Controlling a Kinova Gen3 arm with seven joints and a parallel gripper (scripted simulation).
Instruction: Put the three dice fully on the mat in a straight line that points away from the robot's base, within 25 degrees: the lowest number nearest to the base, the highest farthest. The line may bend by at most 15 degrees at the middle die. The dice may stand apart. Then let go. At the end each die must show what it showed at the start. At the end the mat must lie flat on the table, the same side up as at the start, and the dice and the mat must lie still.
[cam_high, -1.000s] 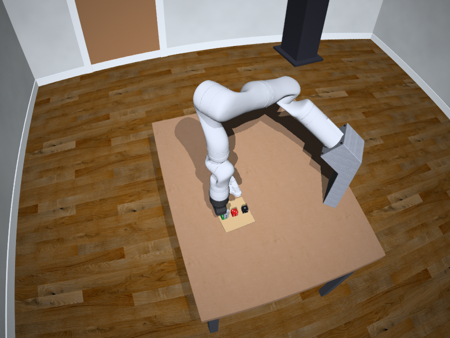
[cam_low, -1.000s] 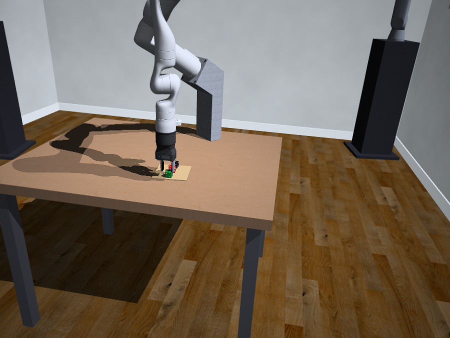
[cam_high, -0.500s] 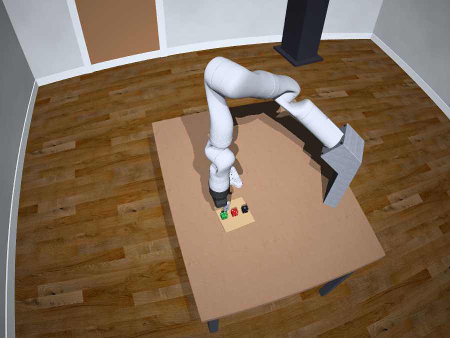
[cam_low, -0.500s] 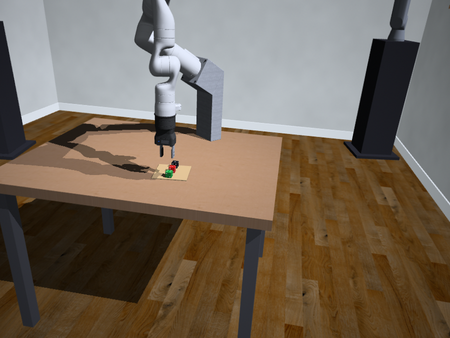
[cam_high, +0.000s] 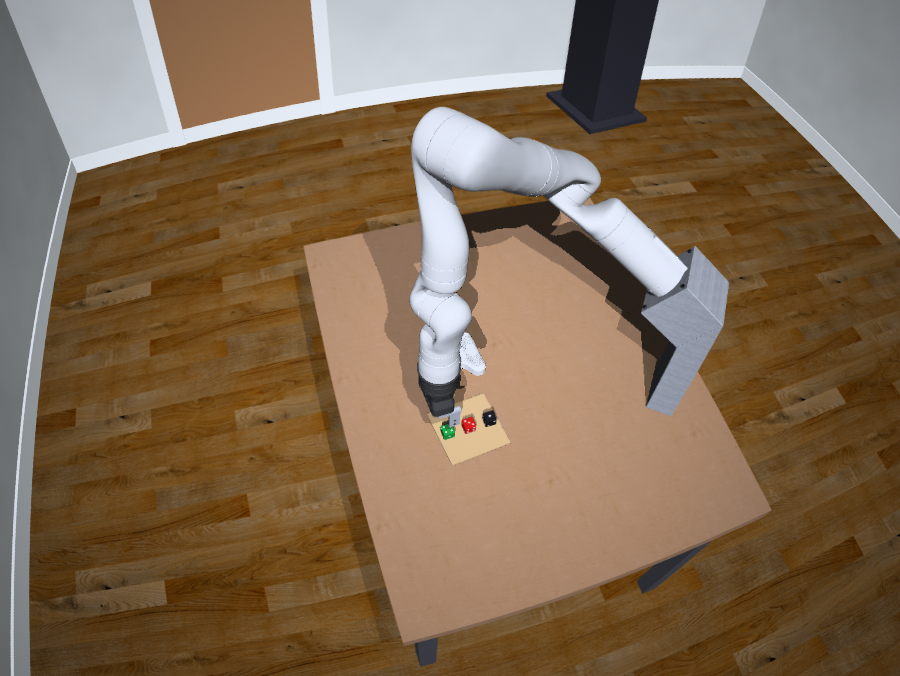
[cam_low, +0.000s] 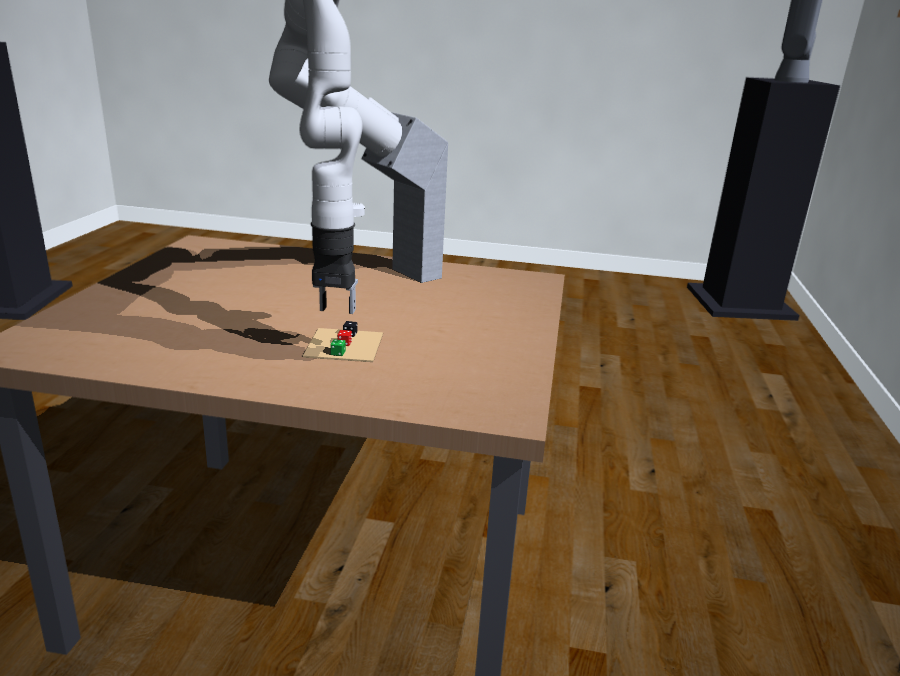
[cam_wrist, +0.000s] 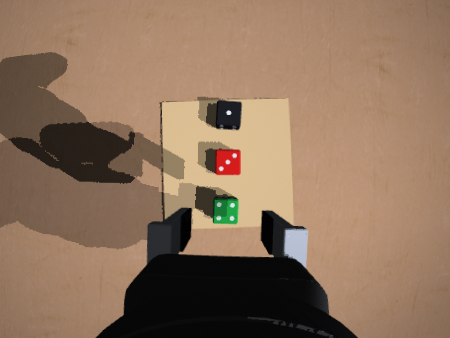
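On the table: a flat tan rectangular mat (cam_wrist: 266, 144) lies on the brown wooden table top (cam_high: 582, 451).
Dice: small black die (cam_wrist: 228, 115) showing one at the far end, small red die (cam_wrist: 228, 161) showing three in the middle, small green die (cam_wrist: 225, 210) showing four nearest the wrist camera; all apart, in a straight row.
Gripper: black two-finger gripper (cam_wrist: 228, 234) hangs above the green die, fingers wide apart, holding nothing.
Mat edge: probably flat, though shadow covers its left side.

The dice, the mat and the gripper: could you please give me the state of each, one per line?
Gripper: open, empty, above the mat's near edge.
Green die: on the mat, four up, free.
Red die: on the mat, three up.
Black die: on the mat, one up.
Mat: flat on the table.
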